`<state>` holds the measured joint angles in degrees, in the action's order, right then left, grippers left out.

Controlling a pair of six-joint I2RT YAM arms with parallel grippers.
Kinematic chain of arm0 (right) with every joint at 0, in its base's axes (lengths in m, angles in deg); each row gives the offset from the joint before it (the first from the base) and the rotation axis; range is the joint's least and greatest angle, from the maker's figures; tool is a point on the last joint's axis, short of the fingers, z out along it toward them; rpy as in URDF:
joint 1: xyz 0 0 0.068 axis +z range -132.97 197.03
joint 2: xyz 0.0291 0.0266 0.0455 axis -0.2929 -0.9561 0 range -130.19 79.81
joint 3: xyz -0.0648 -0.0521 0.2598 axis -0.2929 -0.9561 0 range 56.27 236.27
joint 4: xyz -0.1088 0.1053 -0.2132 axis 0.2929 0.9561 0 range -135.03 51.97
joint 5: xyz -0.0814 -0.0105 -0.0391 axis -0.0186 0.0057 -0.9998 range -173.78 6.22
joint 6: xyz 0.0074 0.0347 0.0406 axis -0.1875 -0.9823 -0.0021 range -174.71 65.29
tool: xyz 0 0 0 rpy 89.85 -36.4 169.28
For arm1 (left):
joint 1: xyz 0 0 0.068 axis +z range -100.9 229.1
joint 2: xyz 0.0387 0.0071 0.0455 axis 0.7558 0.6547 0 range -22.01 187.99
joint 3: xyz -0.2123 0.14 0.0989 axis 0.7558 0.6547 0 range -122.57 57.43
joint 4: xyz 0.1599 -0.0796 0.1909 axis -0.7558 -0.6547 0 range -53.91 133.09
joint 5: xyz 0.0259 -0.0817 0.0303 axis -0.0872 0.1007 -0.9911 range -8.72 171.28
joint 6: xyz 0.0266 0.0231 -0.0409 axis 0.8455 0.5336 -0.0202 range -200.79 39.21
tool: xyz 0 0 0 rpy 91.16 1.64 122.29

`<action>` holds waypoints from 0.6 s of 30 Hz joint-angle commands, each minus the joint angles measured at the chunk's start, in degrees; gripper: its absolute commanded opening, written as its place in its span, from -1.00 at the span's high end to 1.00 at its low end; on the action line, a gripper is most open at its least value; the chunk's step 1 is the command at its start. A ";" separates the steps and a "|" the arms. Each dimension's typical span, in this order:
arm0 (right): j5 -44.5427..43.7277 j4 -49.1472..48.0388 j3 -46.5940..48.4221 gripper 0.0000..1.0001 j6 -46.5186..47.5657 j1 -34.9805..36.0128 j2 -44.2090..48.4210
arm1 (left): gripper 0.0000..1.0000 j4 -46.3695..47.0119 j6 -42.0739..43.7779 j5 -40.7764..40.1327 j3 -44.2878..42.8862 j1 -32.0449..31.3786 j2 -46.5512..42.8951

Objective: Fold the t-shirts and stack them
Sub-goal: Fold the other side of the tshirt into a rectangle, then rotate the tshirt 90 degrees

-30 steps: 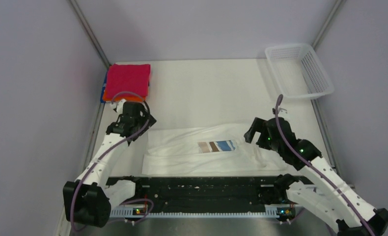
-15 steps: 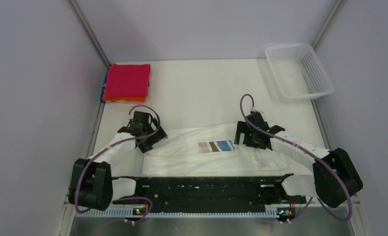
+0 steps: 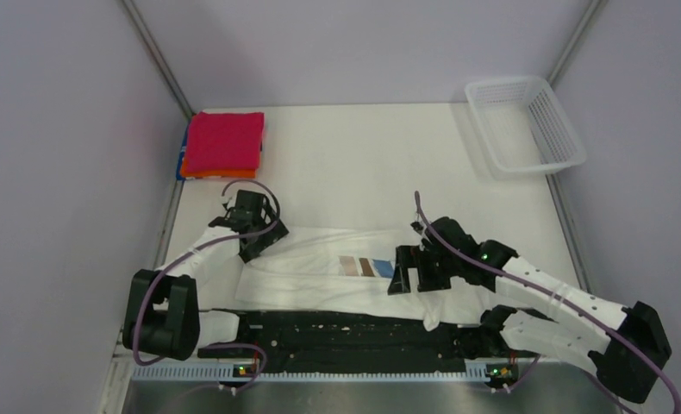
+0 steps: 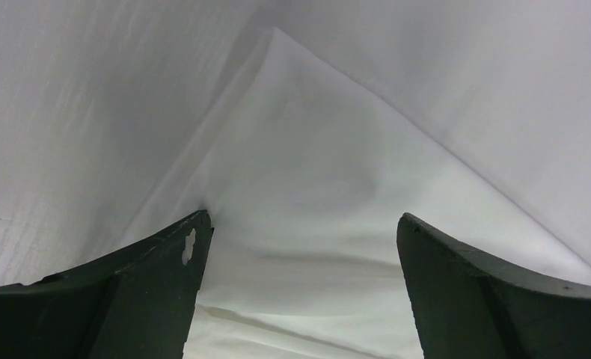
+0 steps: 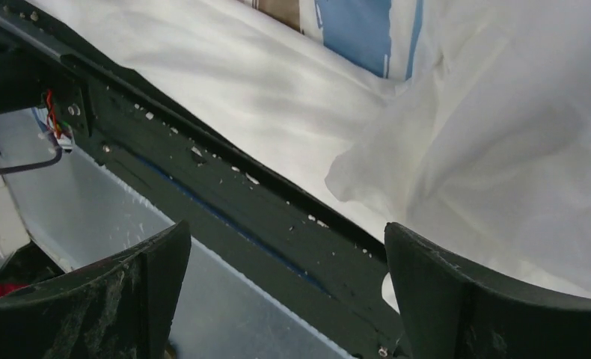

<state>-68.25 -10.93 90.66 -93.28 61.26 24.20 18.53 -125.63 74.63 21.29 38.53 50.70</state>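
The large white t-shirt [image 3: 311,274] lies spread across the near part of the table, its brown and blue print [image 3: 367,266] facing up. My left gripper [image 3: 255,238] is open, low over the shirt's far left corner; in the left wrist view the jaws [image 4: 300,250] straddle white cloth [image 4: 315,164]. My right gripper [image 3: 409,274] is open and empty, just right of the print. In the right wrist view it [image 5: 289,258] hangs over the shirt's near edge [image 5: 464,149] and the black rail [image 5: 240,202]. The folded crimson shirt [image 3: 224,141] tops the orange [image 3: 218,173] and blue [image 3: 183,160] ones at the far left.
A white mesh basket [image 3: 527,125] stands at the far right corner. The black rail [image 3: 354,332] with both arm bases runs along the near edge. Grey walls close in left, right and behind. Bare white table [image 3: 363,164] lies between the shirt and the back wall.
My right gripper has swung left and nearer, from beside the shirt's right part to just right of the print. The print and cloth have shifted slightly left. My left gripper has come down toward the table.
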 commanded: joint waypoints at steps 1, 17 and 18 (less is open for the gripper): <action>-1.60 6.85 2.21 -0.97 -1.70 0.60 4.11 | -0.95 -1.23 0.71 -3.19 -3.73 0.20 0.77; -18.77 -10.48 -5.72 -0.97 -1.67 -19.50 -6.70 | -0.97 3.70 1.72 5.99 1.67 -0.51 -4.96; -17.98 -12.18 -5.92 -0.97 -0.56 -21.69 -8.46 | -0.97 3.11 1.27 5.21 1.77 -0.43 -3.91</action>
<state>-85.34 -12.32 86.12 -96.34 46.77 20.68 18.40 -124.54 77.77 19.87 38.20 44.78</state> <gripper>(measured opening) 0.985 0.983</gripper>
